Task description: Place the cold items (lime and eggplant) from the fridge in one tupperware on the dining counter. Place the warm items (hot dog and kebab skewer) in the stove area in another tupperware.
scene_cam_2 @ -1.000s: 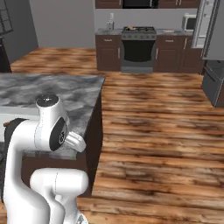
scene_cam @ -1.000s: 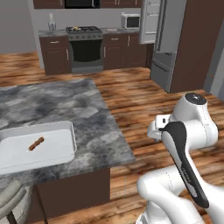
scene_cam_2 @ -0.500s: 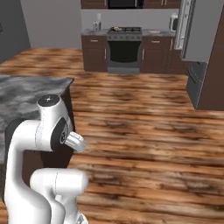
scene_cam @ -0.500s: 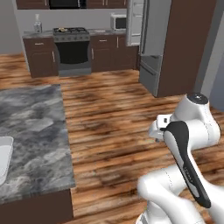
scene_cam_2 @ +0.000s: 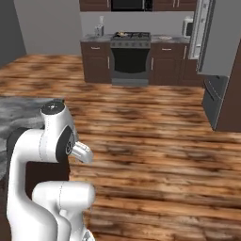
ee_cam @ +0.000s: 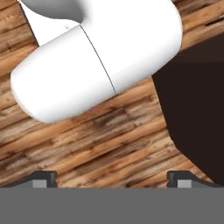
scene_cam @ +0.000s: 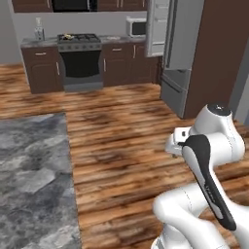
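At the bottom of the hand view the two dark fingers (ee_cam: 112,178) stand wide apart at the lower left and lower right corners, nothing between them but brown plank floor (ee_cam: 109,144). A dark brown panel (ee_cam: 197,109) fills the right side of that view.

In the left base view the folded white arm (scene_cam: 209,170) sits at lower right, and the grey marbled stone bench (scene_cam: 34,180) takes the lower left; its visible part is bare. The wood floor runs up the middle of the frame.

Farther off, at upper right, stands the tall grey fridge (scene_cam: 182,53) with its upper door swung open. Along the back wall at upper left is the black stove (scene_cam: 79,53) set in dark brown cabinets, with a small yellowish item (scene_cam: 68,36) on its top, too small to identify. A white microwave (scene_cam: 136,26) sits to its right.
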